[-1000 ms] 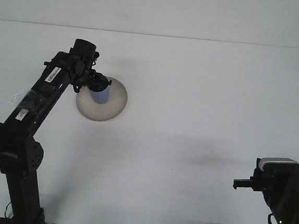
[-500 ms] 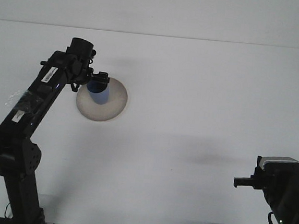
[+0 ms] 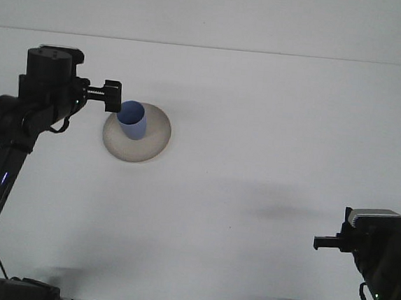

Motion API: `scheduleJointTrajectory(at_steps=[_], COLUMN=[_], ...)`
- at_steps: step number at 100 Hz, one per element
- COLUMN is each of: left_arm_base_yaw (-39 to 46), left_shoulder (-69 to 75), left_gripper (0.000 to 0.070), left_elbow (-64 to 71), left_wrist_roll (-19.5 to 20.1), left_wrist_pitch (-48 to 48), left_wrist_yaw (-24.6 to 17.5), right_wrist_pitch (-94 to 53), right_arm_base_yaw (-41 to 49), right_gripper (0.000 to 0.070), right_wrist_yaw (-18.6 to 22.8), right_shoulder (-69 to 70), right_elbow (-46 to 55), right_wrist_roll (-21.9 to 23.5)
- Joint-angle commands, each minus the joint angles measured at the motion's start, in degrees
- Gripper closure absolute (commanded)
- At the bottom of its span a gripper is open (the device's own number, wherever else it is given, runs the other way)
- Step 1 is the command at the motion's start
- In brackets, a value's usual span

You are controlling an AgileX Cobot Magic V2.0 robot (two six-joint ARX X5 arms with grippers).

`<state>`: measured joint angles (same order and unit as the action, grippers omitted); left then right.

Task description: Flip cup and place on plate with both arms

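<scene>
1. The blue cup (image 3: 133, 119) stands mouth up on the plate (image 3: 152, 146), toward the plate's rear-left part, leaning slightly; the flip and the placing look done.
2. The plate lies on the white tabletop (image 3: 272, 128), left of the tabletop's middle.
3. The left gripper (image 3: 111, 96) sits just left of the cup at about rim height, not holding it. It looks released, though its black fingers are seen edge-on and their exact spread is hard to read.
4. The right gripper (image 3: 324, 243) is well apart from the plate, low at the right near edge of the tabletop. I cannot tell how it is set, and it carries nothing.
5. Risk: the left gripper is so close to the rim that a sideways drift toward the plate could clip the cup and tip it, or nudge it off the plate.
6. A light cup on a shallow plate may also slide if bumped, so pulling away from the cup looks safest.
</scene>
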<state>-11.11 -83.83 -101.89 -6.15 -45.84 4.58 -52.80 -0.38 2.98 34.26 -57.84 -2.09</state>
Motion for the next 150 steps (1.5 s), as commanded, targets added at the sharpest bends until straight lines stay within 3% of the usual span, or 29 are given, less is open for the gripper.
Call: scheduleJointTrajectory(at_steps=[1, 32, 54, 61, 72, 77, 127, 136, 150], left_arm_base_yaw=[-0.5, -2.47, -2.84, -2.84, -2.84, -2.84, -2.84, -2.82, -2.8], left_shoulder=[3.26, 25.16, 35.43, 36.7, 37.22, 37.22, 37.53, 37.55, 37.55], left_gripper=[0.0, 0.0, 0.0001, 0.0162, 0.0559, 0.07, 0.0688, 0.0688, 0.0688], left_elbow=[4.44, 40.33, 59.93, 62.34, 63.08, 63.08, 63.06, 63.06, 63.06], left_wrist_roll=[-1.07, -4.26, -5.53, -5.53, -5.49, -5.46, -5.33, -3.08, -2.73], left_wrist_pitch=[2.67, 21.77, 28.68, 28.68, 28.87, 29.46, 35.19, 36.87, 40.41], left_wrist_yaw=[0.11, 0.13, 0.11, 0.11, 0.11, 0.11, 0.11, 0.11, 0.15], right_wrist_pitch=[0.79, 2.71, 4.83, 5.44, 6.91, 7.34, 8.31, 8.28, 8.28], right_arm_base_yaw=[0.04, 0.04, 0.04, 0.04, 0.04, 0.04, 0.04, 0.04, 0.04], right_gripper=[0.0699, 0.0699, 0.0699, 0.0699, 0.0699, 0.0699, 0.0699, 0.0699, 0.0699], right_wrist_yaw=[-0.04, -0.02, -0.02, -0.02, -0.02, -0.02, -0.02, -0.02, -0.02], right_shoulder=[0.26, 0.26, 0.26, 0.26, 0.26, 0.26, 0.26, 0.26, 0.26], right_elbow=[-0.26, -0.26, -0.26, -0.26, -0.26, -0.26, -0.26, -0.26, -0.26], right_wrist_roll=[0.59, 0.57, 0.57, 0.57, 0.57, 0.57, 0.57, 0.57, 0.57])
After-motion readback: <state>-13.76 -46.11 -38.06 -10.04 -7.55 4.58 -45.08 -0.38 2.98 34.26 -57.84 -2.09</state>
